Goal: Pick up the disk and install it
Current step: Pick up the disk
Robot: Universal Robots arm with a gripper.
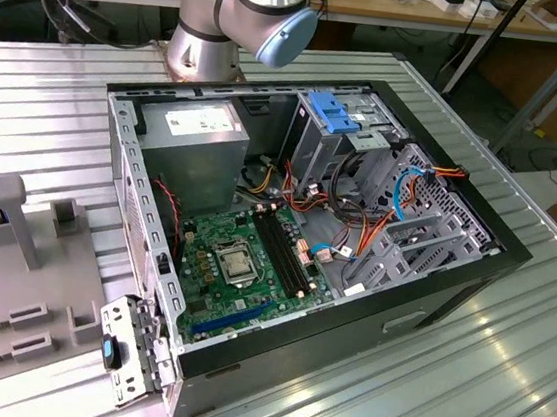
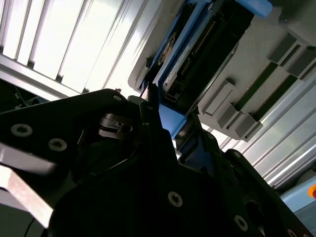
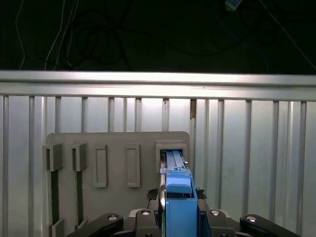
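Now | gripper astride disk edge | disk upright in holder slot

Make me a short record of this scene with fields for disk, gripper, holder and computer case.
disk: blue-railed, standing on edge in a holder slot
gripper: at the disk's blue rail
holder: grey slotted plate on the ribbed metal table
computer case: open, motherboard exposed, disk not yet installed
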